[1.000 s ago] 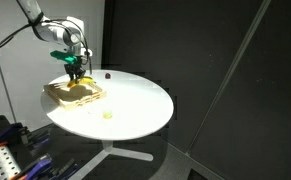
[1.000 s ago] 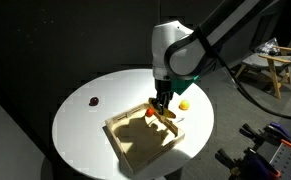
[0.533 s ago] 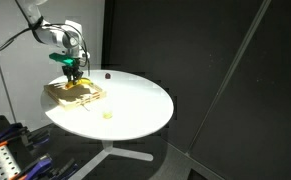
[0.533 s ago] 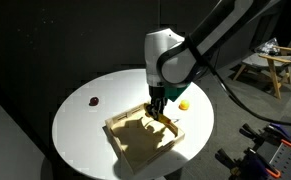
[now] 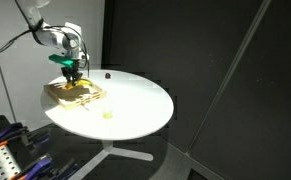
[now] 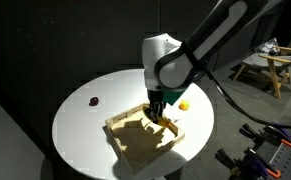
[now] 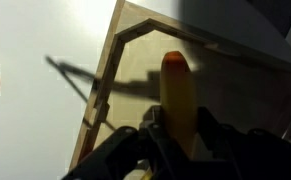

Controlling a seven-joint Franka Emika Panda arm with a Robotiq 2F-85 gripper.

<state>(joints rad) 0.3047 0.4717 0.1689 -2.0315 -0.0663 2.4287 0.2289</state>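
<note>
Yellow piece (image 7: 175, 92), orange at the tip: clamped between the jaws of my gripper (image 7: 175, 132), over the inside of the wooden tray (image 6: 119, 146) near its right wall; whether it touches the floor I cannot tell. I judge the step to be carrying the piece at the tray, which sits on the near part of the table (image 6: 80, 125), with a small yellow ball (image 6: 185, 104) just right of it. The next move calls for a straight descent clear of that wall before the jaws part.

The gripper (image 6: 157, 110) and its yellow piece (image 7: 177, 90) have shifted sideways over the tray (image 6: 135, 148).
</note>
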